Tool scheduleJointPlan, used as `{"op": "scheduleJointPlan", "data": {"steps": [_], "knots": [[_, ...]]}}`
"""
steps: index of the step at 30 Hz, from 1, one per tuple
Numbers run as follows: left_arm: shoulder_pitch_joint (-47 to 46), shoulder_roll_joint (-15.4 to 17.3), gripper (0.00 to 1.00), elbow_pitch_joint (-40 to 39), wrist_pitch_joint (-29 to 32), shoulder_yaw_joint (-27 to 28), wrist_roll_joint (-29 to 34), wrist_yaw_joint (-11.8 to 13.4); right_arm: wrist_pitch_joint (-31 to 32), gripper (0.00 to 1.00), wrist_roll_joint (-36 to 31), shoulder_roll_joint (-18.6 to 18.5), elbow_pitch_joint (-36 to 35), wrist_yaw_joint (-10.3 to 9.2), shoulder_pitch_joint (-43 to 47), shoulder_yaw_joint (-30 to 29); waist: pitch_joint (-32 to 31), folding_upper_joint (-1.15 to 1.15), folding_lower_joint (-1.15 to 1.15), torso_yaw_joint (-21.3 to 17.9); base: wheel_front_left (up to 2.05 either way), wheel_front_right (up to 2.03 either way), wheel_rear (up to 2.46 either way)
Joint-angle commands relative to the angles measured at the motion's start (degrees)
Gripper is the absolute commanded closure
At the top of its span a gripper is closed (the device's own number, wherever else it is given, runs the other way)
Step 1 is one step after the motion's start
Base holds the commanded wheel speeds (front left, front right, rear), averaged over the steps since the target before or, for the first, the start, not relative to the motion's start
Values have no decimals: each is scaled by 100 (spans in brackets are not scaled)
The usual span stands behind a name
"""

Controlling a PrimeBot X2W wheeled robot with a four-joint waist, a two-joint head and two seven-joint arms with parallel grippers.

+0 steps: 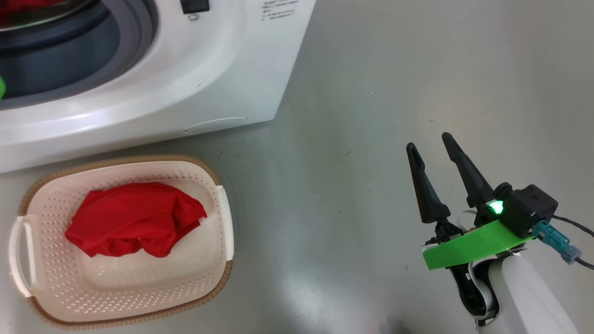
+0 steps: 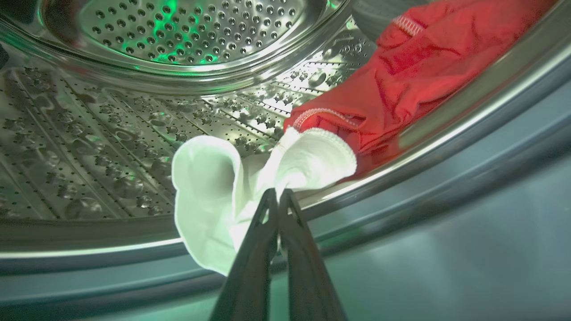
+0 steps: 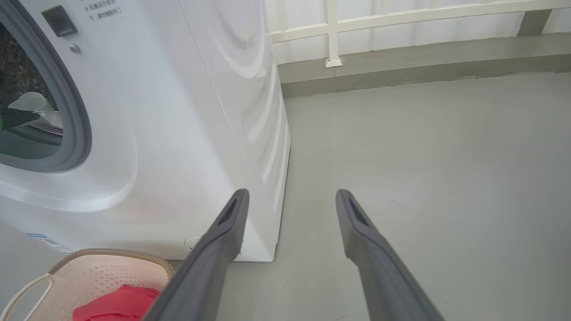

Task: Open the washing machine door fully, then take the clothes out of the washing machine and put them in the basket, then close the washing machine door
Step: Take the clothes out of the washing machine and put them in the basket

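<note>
Left gripper (image 2: 277, 195) pinches the white cloth (image 2: 209, 196) at the near lip of the drum (image 2: 111, 133); right gripper (image 1: 429, 141) hangs spread above the floor (image 1: 371, 69).

Red clothes (image 1: 134, 218), cream perforated basket (image 1: 60, 278), seemingly white cloth (image 2: 209, 196).

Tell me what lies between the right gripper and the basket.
Only bare grey floor, seen in the head view, separates the right gripper from the basket.

clothes (image 1: 134, 218) lie in cream basket (image 1: 46, 264) and steel drum (image 2: 89, 133).
</note>
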Motion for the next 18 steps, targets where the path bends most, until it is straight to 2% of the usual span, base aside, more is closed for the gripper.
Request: {"op": "scheduleJointPlan", "data": {"steps": [1,10,18], "knots": [[2,224,100,-118,-117,164,-113,62,-37,0,-41,10,-137,36,-9,74,-19,0,0,26,0,0,0],[203,-112,100,-175,-1038,960,-1162,-43,-37,0,-98,10,-96,36,47,38,-253,0,0,149,0,0,0],[573,-370,100,-438,-1550,1669,-2100,-504,-37,0,-180,6,-85,36,144,-40,-475,0,0,284,0,0,0]]}}
